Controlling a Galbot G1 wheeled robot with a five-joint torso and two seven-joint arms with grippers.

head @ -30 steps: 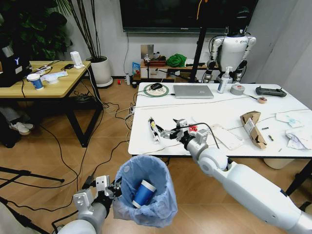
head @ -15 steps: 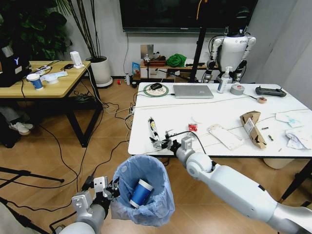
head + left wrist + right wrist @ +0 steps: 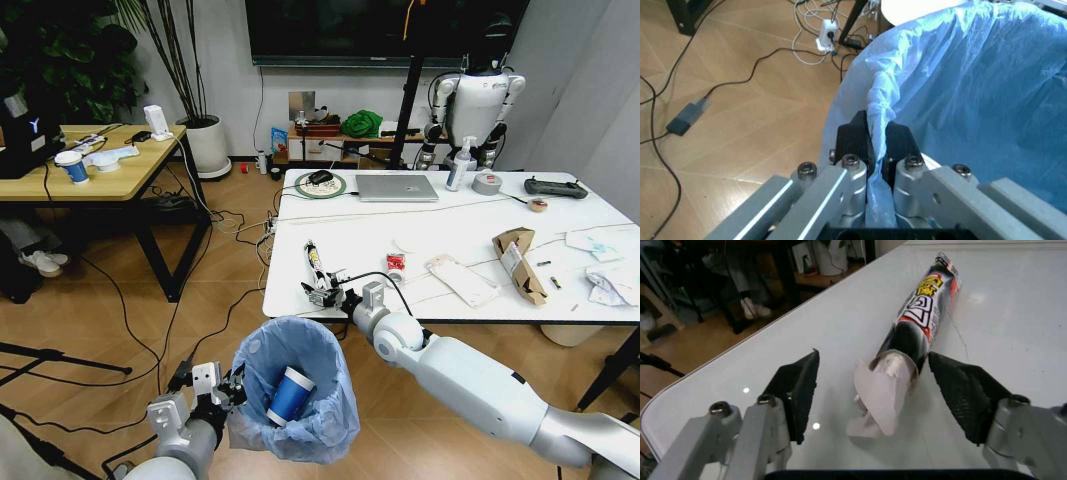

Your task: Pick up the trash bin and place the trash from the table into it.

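The trash bin (image 3: 322,425), lined with a light-blue bag (image 3: 973,95), hangs off the floor below the table's near-left corner, with a blue-white paper cup (image 3: 291,393) inside. My left gripper (image 3: 230,386) (image 3: 874,145) is shut on the bag-covered rim. On the table (image 3: 450,225) lies a black-white tube wrapper (image 3: 315,264) (image 3: 919,322). My right gripper (image 3: 322,292) (image 3: 873,395) is open, its fingers on either side of the wrapper's torn near end. A red wrapper (image 3: 396,262), white paper (image 3: 460,280), torn cardboard box (image 3: 520,262) and tissues (image 3: 604,285) lie further right.
A grey laptop (image 3: 397,187), tape roll (image 3: 487,183), spray bottle (image 3: 459,165), mouse (image 3: 320,177) and controller (image 3: 555,187) sit along the table's far side. A wooden desk (image 3: 100,170) stands at the left. Cables (image 3: 230,230) trail over the floor. Another robot (image 3: 480,100) stands behind the table.
My right gripper has moved left and toward the table's near edge, from beside the red wrapper to the tube wrapper's near end. The bin has shifted slightly.
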